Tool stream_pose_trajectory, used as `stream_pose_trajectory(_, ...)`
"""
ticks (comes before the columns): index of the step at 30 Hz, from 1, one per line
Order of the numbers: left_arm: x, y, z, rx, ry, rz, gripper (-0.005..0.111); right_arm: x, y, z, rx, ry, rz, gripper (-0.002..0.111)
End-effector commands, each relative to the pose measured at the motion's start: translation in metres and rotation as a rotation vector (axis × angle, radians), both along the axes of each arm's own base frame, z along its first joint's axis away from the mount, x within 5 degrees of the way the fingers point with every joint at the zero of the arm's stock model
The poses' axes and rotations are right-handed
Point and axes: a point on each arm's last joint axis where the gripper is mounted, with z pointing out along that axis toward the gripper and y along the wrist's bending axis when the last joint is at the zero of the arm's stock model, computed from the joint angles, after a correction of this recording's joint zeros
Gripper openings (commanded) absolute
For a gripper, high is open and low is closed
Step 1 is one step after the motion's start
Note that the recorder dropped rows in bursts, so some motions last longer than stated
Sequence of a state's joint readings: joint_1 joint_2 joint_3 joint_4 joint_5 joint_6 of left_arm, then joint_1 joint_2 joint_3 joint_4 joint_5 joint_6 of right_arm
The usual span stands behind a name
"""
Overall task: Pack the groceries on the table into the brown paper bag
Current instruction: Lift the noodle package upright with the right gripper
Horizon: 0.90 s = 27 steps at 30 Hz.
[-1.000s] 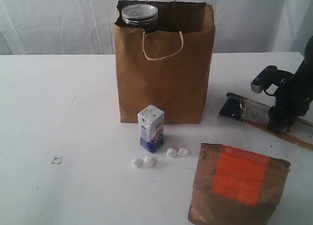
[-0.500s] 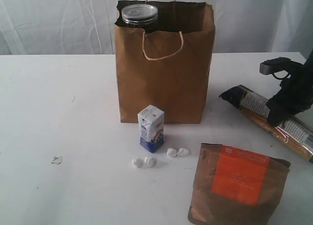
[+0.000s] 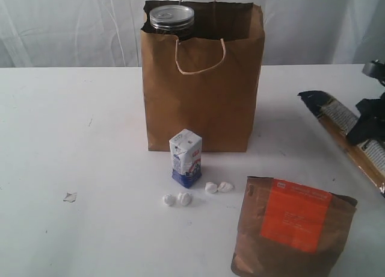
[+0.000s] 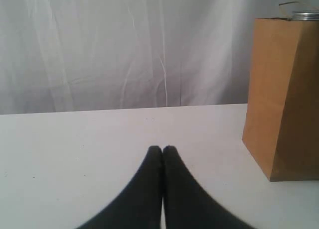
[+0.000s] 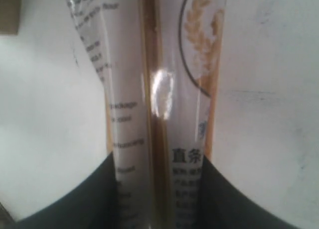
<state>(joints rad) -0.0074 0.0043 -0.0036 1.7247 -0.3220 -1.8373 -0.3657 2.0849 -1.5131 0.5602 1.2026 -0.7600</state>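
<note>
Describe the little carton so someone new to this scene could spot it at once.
Start at the tall brown bag on the white table. Just in front of it stands the carton, upright. Unlike the white lumps beside it, it is boxy, with a blue base.

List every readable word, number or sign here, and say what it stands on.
"直条": on the long printed packet, in the right wrist view.
Small side print on that packet: blurred, only partly readable, such as "package"; the rest unreadable.
Orange label on the brown pouch: text too small to read.
Small carton: print too small to read.
</note>
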Motion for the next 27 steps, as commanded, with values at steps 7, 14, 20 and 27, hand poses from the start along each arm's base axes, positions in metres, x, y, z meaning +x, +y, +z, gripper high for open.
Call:
stream_pose_trajectory(7,0.0,-0.001,-0.001,0.023,-0.001,-0.01,0.0,0.008,-0.019,0.033,0.307,-0.235,-0.189,0.0)
stream_pose_trajectory(14,0.0,-0.001,-0.001,0.023,-0.001,-0.01,0.0,0.024,-0.013,0.062,0.535,-0.48,-0.261,0.0)
stream_pose_trajectory(20,0.0,-0.001,-0.001,0.023,-0.001,-0.01,0.0,0.035,-0.017,0.095,0.789,-0.652,-0.428,0.0)
stream_pose_trajectory(27,0.0,-0.001,-0.001,0.023,0.0,-0.012,0.0,0.035,-0.006,0.136,0.821,-0.758,-0.38,0.0)
